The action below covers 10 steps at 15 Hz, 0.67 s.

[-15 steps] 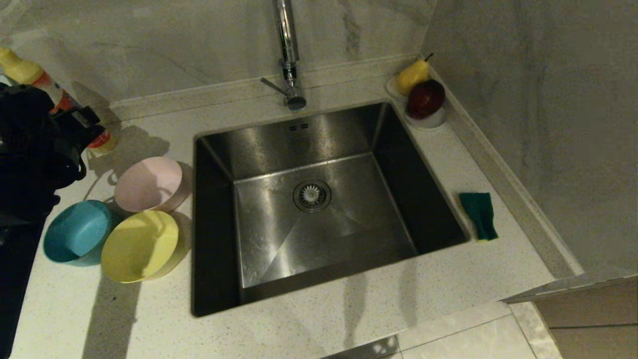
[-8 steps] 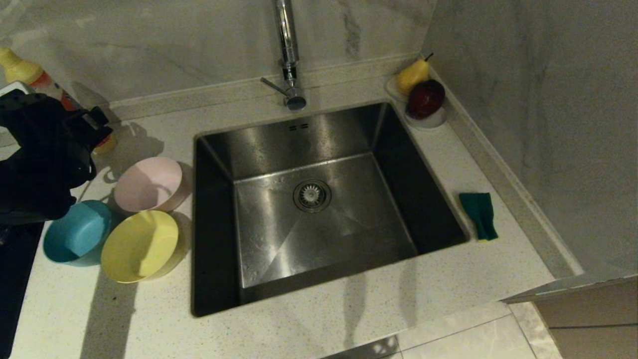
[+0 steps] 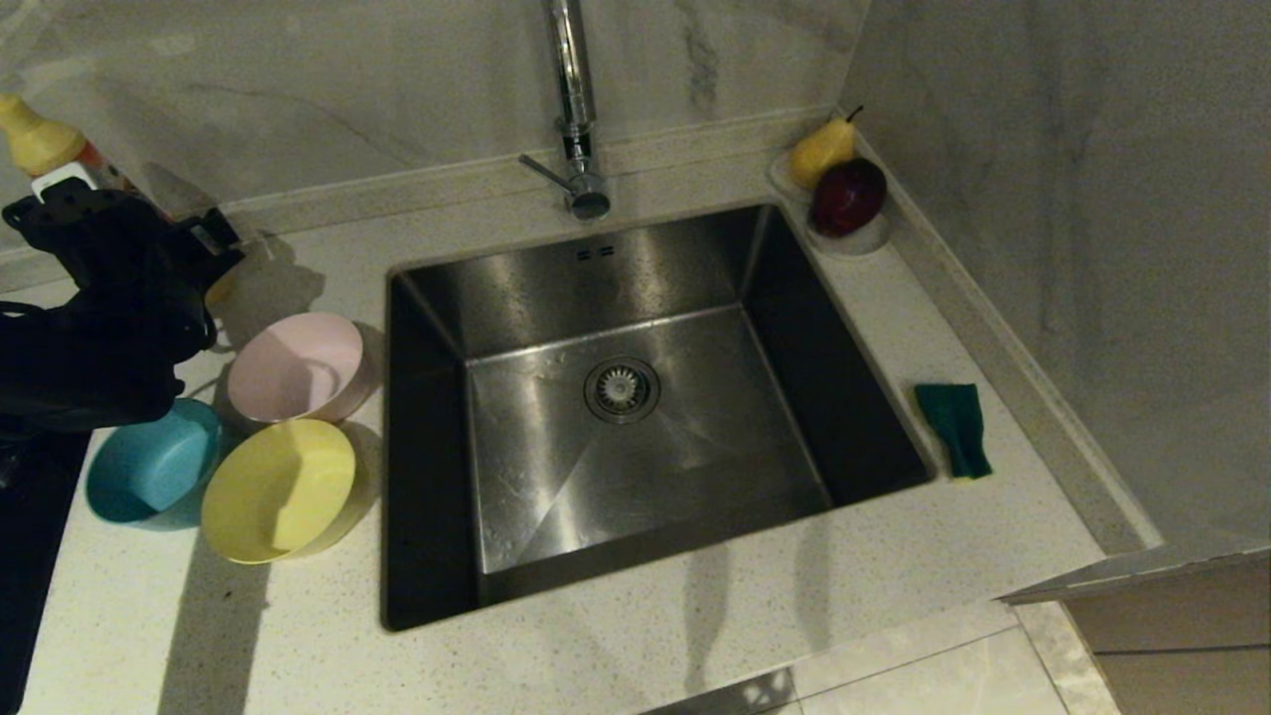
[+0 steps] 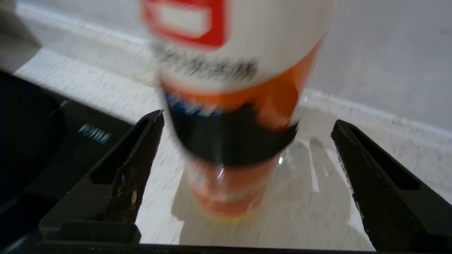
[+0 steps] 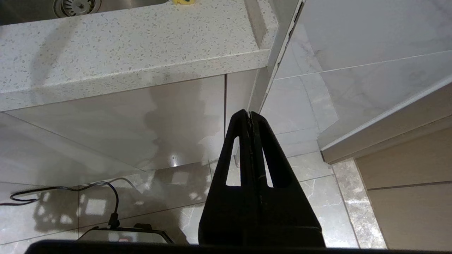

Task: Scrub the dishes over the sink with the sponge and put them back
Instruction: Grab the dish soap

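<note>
- The left gripper [image 4: 247,121] is up by the back wall, at the far left of the counter [image 3: 635,636], beyond the bowls.
- Its two black fingers [image 4: 137,158] are spread wide apart.
- A bottle [image 4: 233,106] stands between the fingers. It is white and orange with a dark band. The fingers do not touch it, so the gripper holds nothing.
- In the head view the bottle's yellow top [image 3: 40,139] sticks up behind the black arm.
- The sink [image 3: 635,397] is in the middle of the counter, with the tap [image 3: 574,109] behind it.
- Three bowls sit on the counter left of the sink, close together.
- The pink bowl [image 3: 298,365] is nearest the wall. The yellow bowl [image 3: 278,487] is nearer the front. The blue bowl [image 3: 154,462] is on the far left, partly under the arm.
- The sponge [image 3: 953,425] lies green side up on the counter, just right of the sink.
- Two small white dishes [image 3: 854,238] in the back right corner hold a pear [image 3: 820,149] and a dark red fruit [image 3: 847,195].
- The right gripper [image 5: 251,118] hangs low in front of the cupboard, below the counter edge. Its fingers are pressed together with nothing in them.
</note>
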Motion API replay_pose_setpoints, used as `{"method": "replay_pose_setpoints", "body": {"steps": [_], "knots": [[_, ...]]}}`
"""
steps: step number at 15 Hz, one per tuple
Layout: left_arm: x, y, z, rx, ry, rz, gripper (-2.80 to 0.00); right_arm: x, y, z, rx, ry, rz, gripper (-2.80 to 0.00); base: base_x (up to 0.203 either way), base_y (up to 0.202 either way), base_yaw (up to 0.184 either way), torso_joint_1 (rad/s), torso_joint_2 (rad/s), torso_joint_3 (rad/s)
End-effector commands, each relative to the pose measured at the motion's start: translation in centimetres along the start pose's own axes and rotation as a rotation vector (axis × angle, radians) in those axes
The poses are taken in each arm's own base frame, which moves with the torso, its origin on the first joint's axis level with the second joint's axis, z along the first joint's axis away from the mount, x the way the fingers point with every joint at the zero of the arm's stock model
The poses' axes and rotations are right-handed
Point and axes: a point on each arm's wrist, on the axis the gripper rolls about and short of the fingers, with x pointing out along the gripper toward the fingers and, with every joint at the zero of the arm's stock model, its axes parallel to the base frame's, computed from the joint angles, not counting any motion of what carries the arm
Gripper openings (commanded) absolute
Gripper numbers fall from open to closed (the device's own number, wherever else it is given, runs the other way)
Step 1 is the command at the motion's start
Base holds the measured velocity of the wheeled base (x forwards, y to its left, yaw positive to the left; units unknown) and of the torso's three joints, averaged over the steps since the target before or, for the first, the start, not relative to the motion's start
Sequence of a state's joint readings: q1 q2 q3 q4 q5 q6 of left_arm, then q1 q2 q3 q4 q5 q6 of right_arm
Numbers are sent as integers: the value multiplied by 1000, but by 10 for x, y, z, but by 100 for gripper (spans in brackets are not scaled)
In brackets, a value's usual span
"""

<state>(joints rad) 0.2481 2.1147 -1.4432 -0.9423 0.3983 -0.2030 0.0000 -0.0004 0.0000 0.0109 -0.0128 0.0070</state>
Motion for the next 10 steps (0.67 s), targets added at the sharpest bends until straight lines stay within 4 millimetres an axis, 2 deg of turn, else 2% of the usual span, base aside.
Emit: {"method": "replay_pose_setpoints", "body": {"steps": [1,10], "knots": [[7,-1,-11,3,3,-6,0,0,0,0,0,2,0,-280,0,0,0,0,0,0],[25,-9,-15,15,-48,-31,0,0,0,0,-1,0,-1,-280,0,0,0,0,0,0]]}}
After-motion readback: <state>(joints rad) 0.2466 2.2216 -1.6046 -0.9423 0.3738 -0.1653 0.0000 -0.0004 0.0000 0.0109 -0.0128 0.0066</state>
